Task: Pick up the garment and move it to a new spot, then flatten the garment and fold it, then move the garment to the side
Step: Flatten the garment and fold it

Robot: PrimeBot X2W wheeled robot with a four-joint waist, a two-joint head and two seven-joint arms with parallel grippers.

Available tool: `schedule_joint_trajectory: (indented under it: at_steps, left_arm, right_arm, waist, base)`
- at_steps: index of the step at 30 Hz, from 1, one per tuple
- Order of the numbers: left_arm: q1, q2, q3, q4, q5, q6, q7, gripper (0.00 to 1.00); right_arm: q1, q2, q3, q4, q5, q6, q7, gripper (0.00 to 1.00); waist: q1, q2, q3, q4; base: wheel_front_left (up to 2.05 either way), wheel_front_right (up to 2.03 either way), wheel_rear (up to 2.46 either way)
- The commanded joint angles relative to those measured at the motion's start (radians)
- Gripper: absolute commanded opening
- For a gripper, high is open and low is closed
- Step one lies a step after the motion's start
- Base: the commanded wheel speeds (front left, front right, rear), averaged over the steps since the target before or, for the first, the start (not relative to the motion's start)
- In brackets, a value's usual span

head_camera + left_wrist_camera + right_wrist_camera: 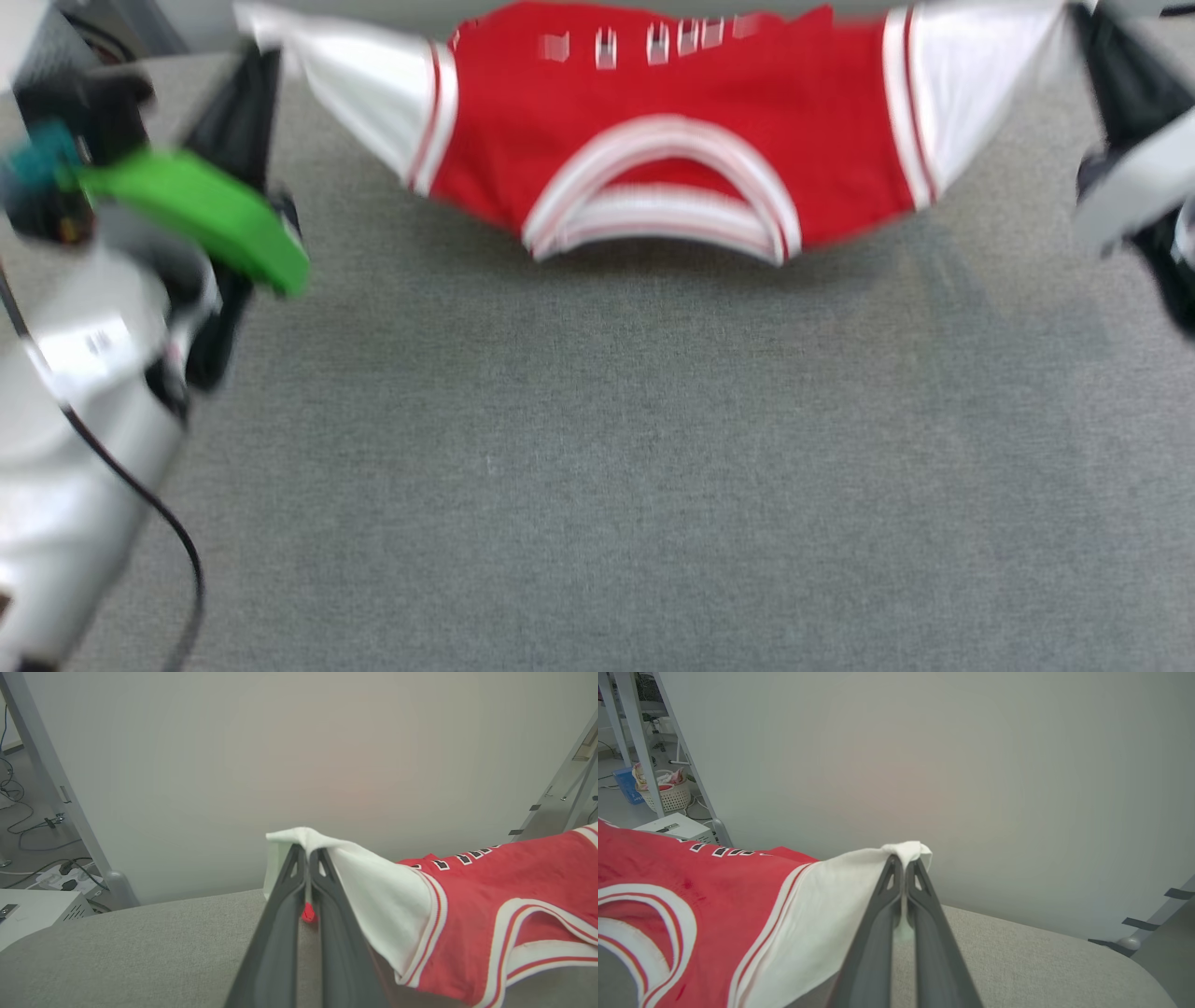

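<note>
The garment (672, 103), a red jersey T-shirt with white sleeves and striped trim, is stretched wide between my two grippers at the far side of the grey table (597, 448). Its collar sags toward me in the middle. My left gripper (257, 56) is shut on the tip of one white sleeve (373, 882), the dark fingertips (299, 858) pinched together. My right gripper (1088, 28) is shut on the other sleeve (831, 905) in the same way. Black white-outlined letters (462, 858) run along the garment's far edge. The garment's lower part is out of sight.
A pale wall panel (299, 765) stands close behind the table. Metal frame legs (51, 779), floor cables and a white box (32, 914) lie off the table's left end. A basket of laundry (668, 794) sits on the floor farther off. A green part (205, 215) is on my left arm.
</note>
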Motion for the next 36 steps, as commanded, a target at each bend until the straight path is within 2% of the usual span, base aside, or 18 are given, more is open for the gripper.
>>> schedule_joint_trajectory:
  at_steps: [1,6,14,26,30,31,36]
  left_arm:
    - [0.069,0.012,-0.004,-0.03,-0.016,0.019,-0.008,0.0]
    - [0.305,0.06,-0.026,-0.144,-0.064,0.088,0.0,0.0]
    - [0.54,0.117,-0.056,-0.249,-0.111,0.178,0.018,0.0]
    - [0.748,0.136,-0.082,-0.264,-0.179,0.214,0.012,0.0]
    - [0.791,0.133,-0.089,-0.264,-0.185,0.223,0.005,0.0]
    - [0.798,0.127,-0.09,-0.264,-0.18,0.226,0.0,0.0]
    - [0.785,0.108,-0.091,-0.27,-0.167,0.228,-0.006,0.0]
  right_arm:
    - [0.057,-0.011,0.008,-0.018,0.002,-0.001,-0.007,0.0]
    - [0.274,-0.036,-0.005,-0.071,0.007,-0.001,-0.003,0.0]
    - [0.569,-0.026,-0.092,-0.114,0.01,-0.001,0.014,0.0]
    - [0.898,0.026,-0.234,-0.165,-0.028,-0.001,0.065,0.0]
    - [0.977,0.031,-0.264,-0.199,-0.039,-0.001,0.126,0.0]
    - [1.015,0.033,-0.284,-0.229,-0.046,-0.001,0.177,0.0]
    - [1.018,0.049,-0.313,-0.263,-0.086,-0.001,0.229,0.0]
  waist:
    - [0.0001,0.0,-0.078,0.01]
    - [0.0001,0.0,-0.139,0.015]
    - [0.0001,0.0,-0.2,0.02]
    - [0.0001,0.0,-0.245,0.044]
    - [0.0001,0.0,-0.24,0.052]
    - [0.0001,0.0,-0.232,0.056]
    - [0.0001,0.0,-0.217,0.056]
  base:
    - [0.0,0.0,0.0]
    - [0.0,0.0,0.0]
    - [0.0,0.0,0.0]
    - [0.0,0.0,0.0]
    - [0.0,0.0,0.0]
    - [0.0,0.0,0.0]
    - [0.0,0.0,0.0]
